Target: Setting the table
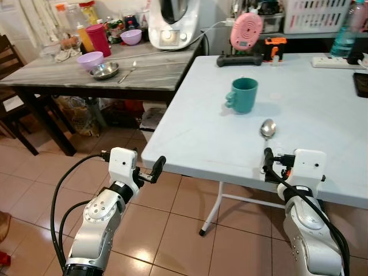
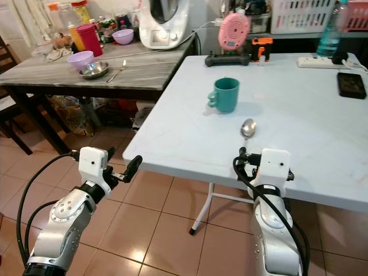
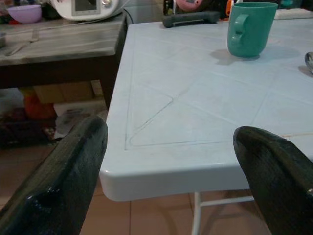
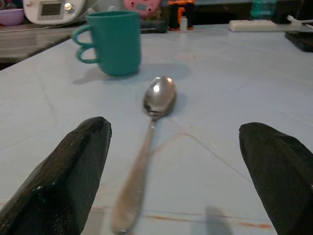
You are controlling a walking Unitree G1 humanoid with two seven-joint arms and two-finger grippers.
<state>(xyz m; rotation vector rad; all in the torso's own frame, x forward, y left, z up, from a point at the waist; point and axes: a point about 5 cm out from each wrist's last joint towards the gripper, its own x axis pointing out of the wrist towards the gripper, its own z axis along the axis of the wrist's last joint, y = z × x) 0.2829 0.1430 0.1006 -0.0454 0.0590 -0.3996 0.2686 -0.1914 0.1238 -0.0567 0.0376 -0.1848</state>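
On the pale table (image 1: 322, 115), a shiny metal spoon (image 1: 268, 129) lies flat

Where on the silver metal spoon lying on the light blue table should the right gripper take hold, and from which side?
Probably the handle. The silver metal spoon lies flat on the light blue table, bowl toward the teal mug, handle end toward the near edge. The right gripper sits open at that edge, fingers either side of the handle, so coming forward from the near side and closing across its narrow width seems best.
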